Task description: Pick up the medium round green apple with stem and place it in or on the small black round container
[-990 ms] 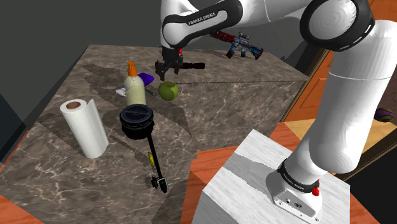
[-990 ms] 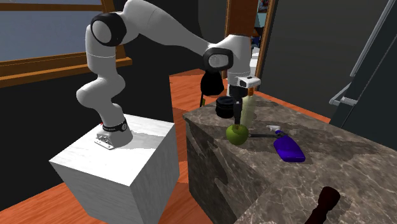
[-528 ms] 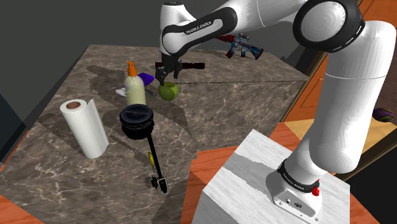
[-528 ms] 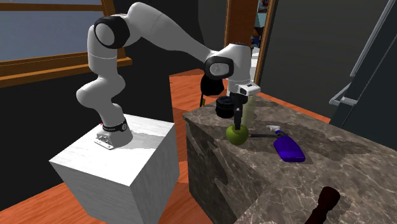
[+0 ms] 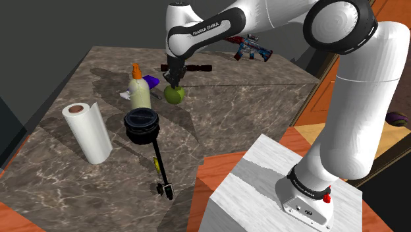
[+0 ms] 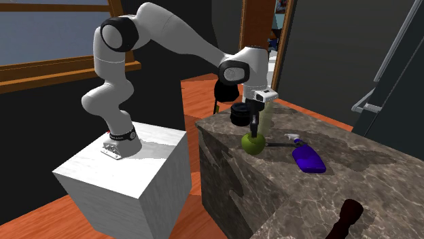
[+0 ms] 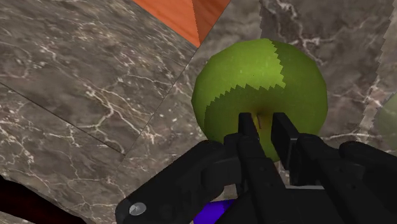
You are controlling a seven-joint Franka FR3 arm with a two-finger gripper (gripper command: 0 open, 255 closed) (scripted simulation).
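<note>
One green apple (image 7: 261,76) sits on the marble table (image 5: 230,112), near the cream bottle (image 5: 139,91). My claw (image 7: 262,124) stands atop it, fingers slightly apart around its stem. The black round container (image 5: 141,124) is nearby, beside the paper roll (image 5: 87,132).

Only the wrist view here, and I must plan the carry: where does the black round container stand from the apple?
Observer: In the shoulder view the black container stands lower left of the green apple, nearer the camera.
Operator: Anything beside that path?
Observer: A pale bottle with an orange cap stands upright just left of the apple there.
Operator: Is the apple off the table?
Observer: No; in the second exterior view it rests on the marble top, the tool right over it.
</note>
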